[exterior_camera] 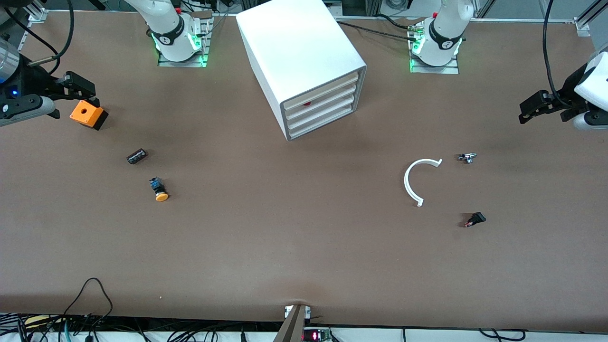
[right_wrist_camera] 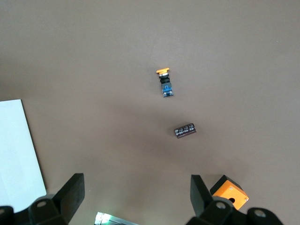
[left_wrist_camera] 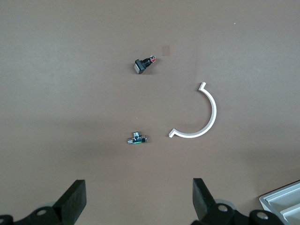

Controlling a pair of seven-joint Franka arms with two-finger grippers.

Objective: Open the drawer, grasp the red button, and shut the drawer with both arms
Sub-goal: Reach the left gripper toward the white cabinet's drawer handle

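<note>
The white cabinet (exterior_camera: 299, 52) stands at the table's back middle, its four drawers (exterior_camera: 323, 102) all pushed in. A small speck of red (exterior_camera: 307, 103) shows in the gap by the upper drawers; the red button is otherwise hidden. My right gripper (exterior_camera: 88, 90) is open and empty, in the air over the orange box (exterior_camera: 87, 114) at the right arm's end. It also shows in the right wrist view (right_wrist_camera: 136, 180). My left gripper (exterior_camera: 526, 111) is open and empty, in the air at the left arm's end. It also shows in the left wrist view (left_wrist_camera: 139, 185).
An orange-yellow capped button (exterior_camera: 159, 189) and a black cylinder (exterior_camera: 137, 156) lie toward the right arm's end. A white plastic arc (exterior_camera: 415, 180), a small metal part (exterior_camera: 468, 157) and a small black switch (exterior_camera: 475, 219) lie toward the left arm's end.
</note>
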